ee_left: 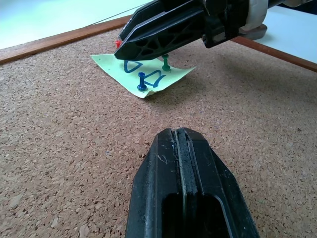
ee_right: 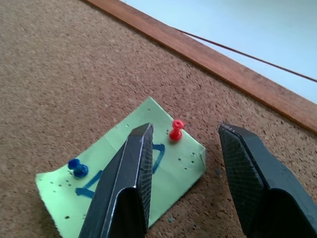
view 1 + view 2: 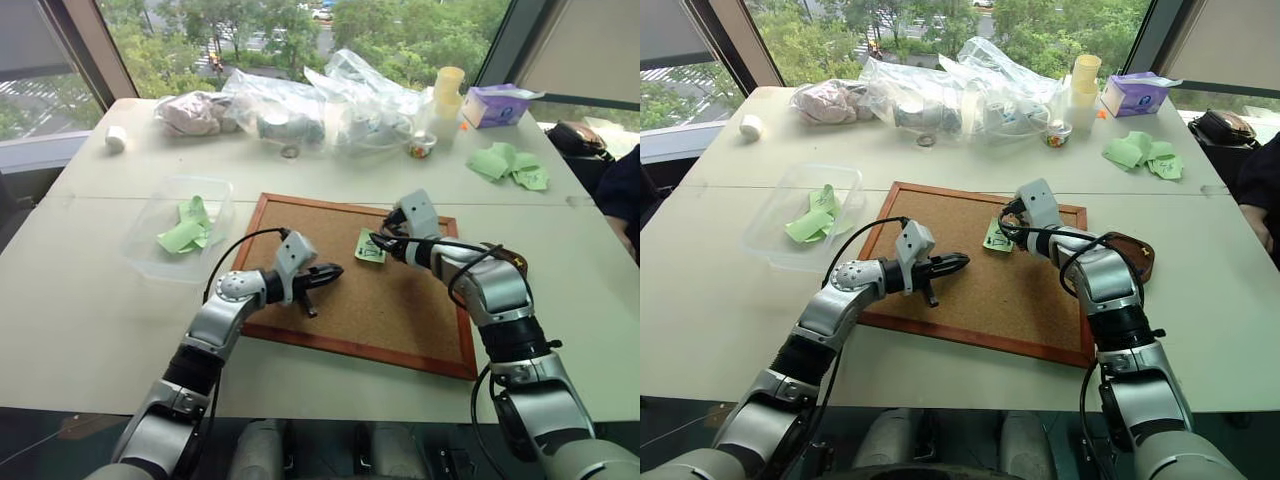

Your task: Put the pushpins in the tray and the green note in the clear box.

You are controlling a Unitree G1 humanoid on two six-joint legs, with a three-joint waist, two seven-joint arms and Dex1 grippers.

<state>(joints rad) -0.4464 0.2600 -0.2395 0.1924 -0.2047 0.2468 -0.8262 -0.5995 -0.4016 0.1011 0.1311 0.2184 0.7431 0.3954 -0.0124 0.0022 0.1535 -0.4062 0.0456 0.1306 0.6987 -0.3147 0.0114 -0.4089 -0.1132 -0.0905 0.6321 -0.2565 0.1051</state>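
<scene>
The green note, with hand-drawn triangles on it, lies on the cork board. A red pushpin, a blue pushpin and a green pushpin are stuck through it. My right gripper hovers open just over the note, the red pin close by one fingertip. The tray sits off the board's right edge, partly behind my right arm. My left gripper is shut and empty, low over the middle of the board. The clear box stands left of the board with green papers inside.
Transparent plastic bags crowd the table's far side, next to stacked cups and a purple tissue box. Loose green papers lie at the back right. A white roll is at the far left.
</scene>
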